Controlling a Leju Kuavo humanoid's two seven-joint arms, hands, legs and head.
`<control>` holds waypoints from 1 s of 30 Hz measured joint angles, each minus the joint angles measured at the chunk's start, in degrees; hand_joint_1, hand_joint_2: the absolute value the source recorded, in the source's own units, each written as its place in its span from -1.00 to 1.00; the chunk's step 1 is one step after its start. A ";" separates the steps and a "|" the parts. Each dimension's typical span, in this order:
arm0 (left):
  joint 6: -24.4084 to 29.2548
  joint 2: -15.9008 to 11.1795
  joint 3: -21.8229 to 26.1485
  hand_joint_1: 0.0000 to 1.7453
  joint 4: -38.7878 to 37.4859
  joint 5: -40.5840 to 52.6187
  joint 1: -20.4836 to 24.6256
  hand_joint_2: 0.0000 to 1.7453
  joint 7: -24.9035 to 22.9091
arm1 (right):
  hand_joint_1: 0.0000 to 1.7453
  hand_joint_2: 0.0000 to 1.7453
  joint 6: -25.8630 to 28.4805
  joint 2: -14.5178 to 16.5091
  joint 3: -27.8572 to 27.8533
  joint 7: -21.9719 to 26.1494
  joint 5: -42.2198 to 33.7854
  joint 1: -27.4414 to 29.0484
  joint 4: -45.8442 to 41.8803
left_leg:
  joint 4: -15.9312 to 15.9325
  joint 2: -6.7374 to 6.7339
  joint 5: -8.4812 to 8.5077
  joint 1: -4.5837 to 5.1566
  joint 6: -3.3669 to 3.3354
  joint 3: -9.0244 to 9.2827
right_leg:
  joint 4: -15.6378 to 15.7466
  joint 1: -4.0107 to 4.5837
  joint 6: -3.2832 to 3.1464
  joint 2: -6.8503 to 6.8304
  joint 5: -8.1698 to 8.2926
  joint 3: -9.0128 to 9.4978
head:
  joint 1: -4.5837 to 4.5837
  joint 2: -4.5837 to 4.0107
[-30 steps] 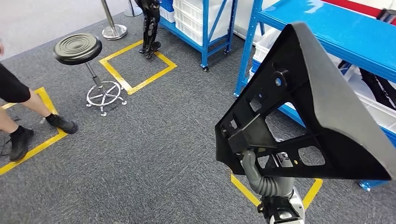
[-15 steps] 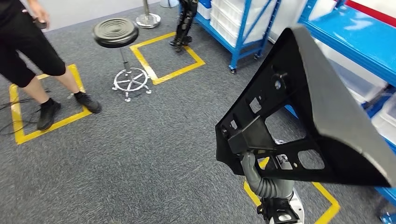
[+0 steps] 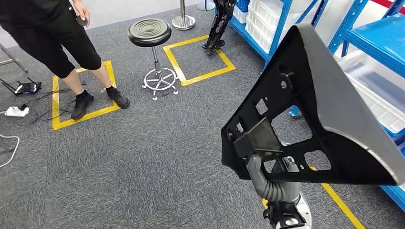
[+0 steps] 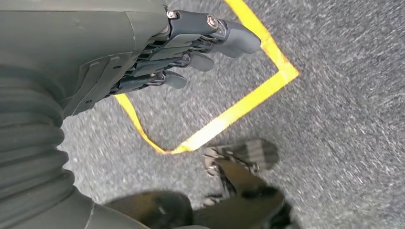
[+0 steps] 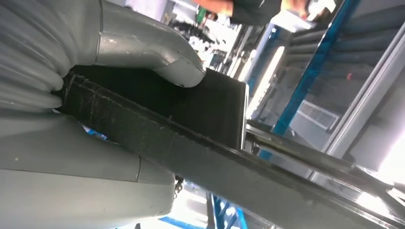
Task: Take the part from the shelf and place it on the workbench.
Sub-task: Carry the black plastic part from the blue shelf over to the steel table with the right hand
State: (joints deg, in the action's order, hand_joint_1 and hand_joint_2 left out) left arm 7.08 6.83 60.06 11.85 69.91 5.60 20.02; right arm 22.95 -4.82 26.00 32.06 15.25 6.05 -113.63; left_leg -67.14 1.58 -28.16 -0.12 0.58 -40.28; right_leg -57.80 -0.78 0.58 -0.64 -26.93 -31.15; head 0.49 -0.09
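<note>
Right robot hand [image 3: 261, 168]: holding the black part [image 3: 310, 109] from beneath, grey thumb [image 5: 157, 47] pressed over a flat black block on the part's lower edge, as the right wrist view shows close up. The part is a large triangular black panel with several cut-outs in its inner face. It is carried upright in the air in front of the robot, its apex uppermost and its broad rim turned to the right.

Left robot hand [image 4: 191, 43]: holding nothing, fingers [image 4: 186, 59] loosely bent and slightly apart, hanging above grey carpet [image 3: 143, 162] and a yellow tape line [image 4: 229, 119].

Surroundings, head view: blue shelving [image 3: 372, 38] stands to the right behind the part, with white plastic bins [image 3: 377, 95] on its lower level. Yellow tape squares [image 3: 198, 59] are marked on the carpet. A black round stool [image 3: 150, 32] on a chrome base stands near one square. A person in black shorts and black shoes [image 3: 57, 33] stands at upper left, feet on another tape square. Cables and a white power strip [image 3: 15, 111] lie at the left edge.
</note>
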 joint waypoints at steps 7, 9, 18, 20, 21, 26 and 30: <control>0.08 0.21 -0.02 -1.00 0.00 0.16 0.24 1.00 -0.39 | 1.00 1.00 0.00 0.18 0.01 -0.15 -0.01 -0.06 0.11 | 3.62 -4.86 1.88 0.04 0.01 3.54 | -0.16 0.68 0.00 -4.99 -0.53 0.40 | 0.12 0.00; 0.13 0.23 -0.02 -1.00 0.00 0.16 0.44 1.00 -0.41 | 1.00 1.00 0.00 0.21 -0.01 -0.15 -0.01 -0.13 0.11 | 7.16 -6.21 2.56 0.48 -0.59 5.19 | -0.26 1.16 0.37 -6.07 -0.79 0.45 | -0.04 0.00; 0.09 0.48 -0.02 -1.00 0.00 0.16 0.94 1.00 -0.46 | 1.00 1.00 0.02 0.31 -0.04 -0.06 0.20 -0.39 0.28 | 7.79 1.12 3.75 -0.04 -3.01 4.26 | -16.95 0.41 1.19 0.39 -7.68 -7.83 | -0.50 0.00; 0.04 0.53 -0.02 -1.00 0.00 0.16 0.88 1.00 -0.45 | 1.00 1.00 0.02 0.29 -0.04 -0.06 0.37 -0.41 0.40 | 7.77 3.01 3.95 -0.14 -2.84 4.21 | -13.82 0.11 2.21 0.82 -5.73 -6.57 | -0.50 0.00; 0.01 0.57 -0.02 -1.00 0.00 0.16 0.87 1.00 -0.45 | 1.00 1.00 0.03 0.29 -0.04 -0.06 0.44 -0.42 0.42 | 7.76 3.90 4.07 -0.22 -2.66 4.21 | -9.71 -0.15 2.80 1.67 -4.00 -4.61 | -0.50 0.00; -0.04 0.57 -0.02 -1.00 0.00 0.16 0.54 1.00 -0.58 | 1.00 1.00 0.07 0.29 -0.01 -0.08 0.51 -0.48 0.43 | 7.94 6.98 4.88 -0.21 -1.00 3.42 | -0.52 -0.27 1.88 3.54 -0.81 -0.28 | -0.38 0.00; -0.04 0.60 -0.02 -1.00 -0.02 0.18 0.21 1.00 -0.70 | 1.00 1.00 0.08 0.36 -0.02 -0.18 0.60 -0.62 0.45 | 2.26 1.16 1.34 -0.10 -0.15 0.69 | -0.10 -0.39 0.38 0.80 -0.26 0.00 | 0.12 0.00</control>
State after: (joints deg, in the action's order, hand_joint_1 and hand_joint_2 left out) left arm 7.04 7.43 60.04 11.82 70.09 5.81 19.31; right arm 23.03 -4.46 25.98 31.88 15.84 5.44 -113.19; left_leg -64.88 2.73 -26.83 -0.22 0.43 -39.59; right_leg -57.90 -1.17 0.96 0.16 -27.19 -31.15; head 0.61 -0.09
